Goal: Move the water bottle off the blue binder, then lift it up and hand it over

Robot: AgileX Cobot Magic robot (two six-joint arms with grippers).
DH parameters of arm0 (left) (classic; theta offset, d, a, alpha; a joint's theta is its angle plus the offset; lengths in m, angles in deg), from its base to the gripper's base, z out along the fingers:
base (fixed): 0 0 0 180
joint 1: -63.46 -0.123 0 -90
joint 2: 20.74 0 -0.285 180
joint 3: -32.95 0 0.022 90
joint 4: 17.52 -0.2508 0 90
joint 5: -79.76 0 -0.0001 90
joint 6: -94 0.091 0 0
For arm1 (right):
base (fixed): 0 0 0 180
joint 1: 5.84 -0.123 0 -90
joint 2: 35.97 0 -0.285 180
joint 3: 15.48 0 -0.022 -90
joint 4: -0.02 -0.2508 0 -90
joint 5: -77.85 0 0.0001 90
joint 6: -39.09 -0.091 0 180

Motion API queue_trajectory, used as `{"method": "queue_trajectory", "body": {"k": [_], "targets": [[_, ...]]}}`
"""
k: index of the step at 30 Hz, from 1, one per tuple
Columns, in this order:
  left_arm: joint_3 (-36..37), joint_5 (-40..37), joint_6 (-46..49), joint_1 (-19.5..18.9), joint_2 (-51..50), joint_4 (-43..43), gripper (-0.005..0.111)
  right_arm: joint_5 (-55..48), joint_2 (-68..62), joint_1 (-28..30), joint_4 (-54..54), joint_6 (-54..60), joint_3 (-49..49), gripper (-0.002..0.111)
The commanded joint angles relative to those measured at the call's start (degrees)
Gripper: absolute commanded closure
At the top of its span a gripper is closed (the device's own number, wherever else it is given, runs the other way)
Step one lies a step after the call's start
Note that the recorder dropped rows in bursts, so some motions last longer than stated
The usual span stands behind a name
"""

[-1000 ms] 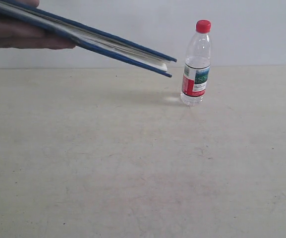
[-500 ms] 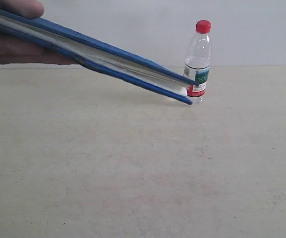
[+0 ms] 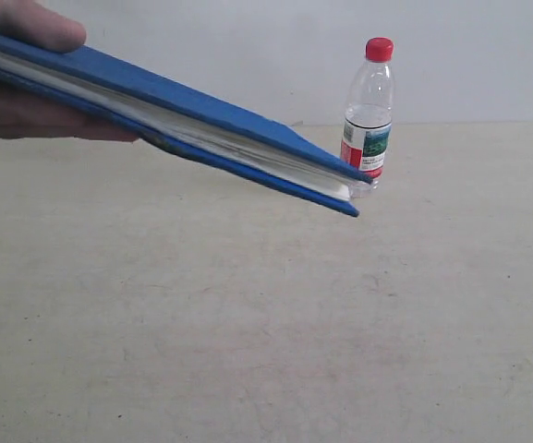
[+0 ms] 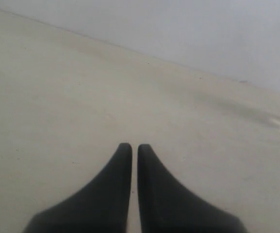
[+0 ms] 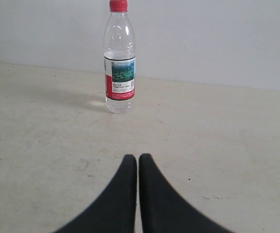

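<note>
Water bottle (image 3: 368,115) upright | scuffed beige table (image 3: 266,323) | plain white wall (image 3: 478,55)

Pale beige table (image 3: 266,323), matte, scuffed with faint stains and small dark specks. Behind it, plain grey-white wall (image 3: 469,55), meeting the table's far edge in a straight line. Soft, even light; only a faint blurred shadow on the surface near that edge.

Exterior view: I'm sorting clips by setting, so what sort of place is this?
Probably a bare robot test bench: plain pale table, blank white wall behind, with a water bottle and blue binder as props.
</note>
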State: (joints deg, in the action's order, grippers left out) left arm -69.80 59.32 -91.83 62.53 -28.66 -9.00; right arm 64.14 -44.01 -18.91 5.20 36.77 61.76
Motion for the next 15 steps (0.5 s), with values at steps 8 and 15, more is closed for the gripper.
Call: {"method": "queue_trajectory", "body": {"k": [8,15], "targets": [[0.0,-0.9,5.8,-0.1,0.1,-1.9,0.102,0.6,0.2,-0.1,-0.1,-0.2,0.0,0.109],[0.0,-0.3,7.9,-0.1,0.1,-1.4,0.102,0.6,0.2,-0.1,-0.1,-0.2,0.0,0.109]]}}
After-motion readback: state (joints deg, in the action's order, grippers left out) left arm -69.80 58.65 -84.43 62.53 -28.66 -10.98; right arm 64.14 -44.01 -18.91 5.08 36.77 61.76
